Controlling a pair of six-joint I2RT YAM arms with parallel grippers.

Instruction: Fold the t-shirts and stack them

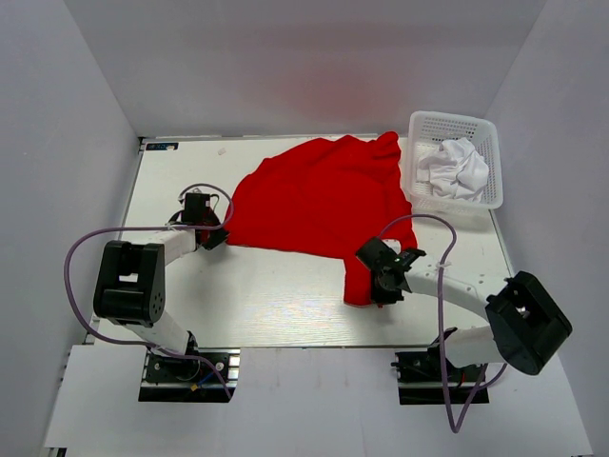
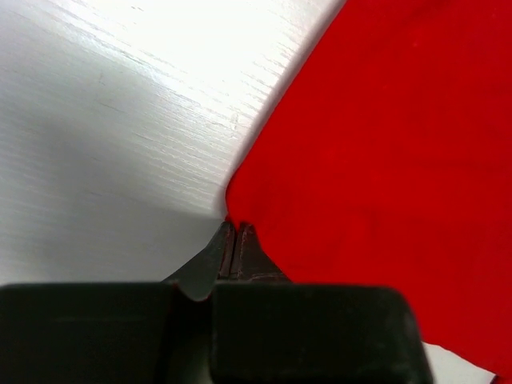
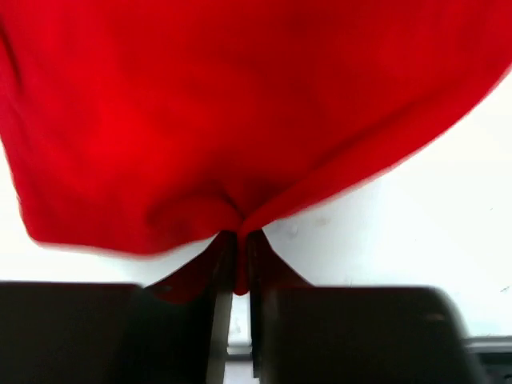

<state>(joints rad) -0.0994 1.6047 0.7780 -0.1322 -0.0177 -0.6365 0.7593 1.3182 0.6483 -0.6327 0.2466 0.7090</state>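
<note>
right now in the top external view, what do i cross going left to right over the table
left gripper → red t-shirt → white basket, with a crumpled white shirt inside it

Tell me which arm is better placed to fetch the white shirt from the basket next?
Probably the right. The basket with the white shirt sits at the far right, nearer the right gripper than the left gripper. Both are shut on the red shirt, though, so it must let go first.
</note>
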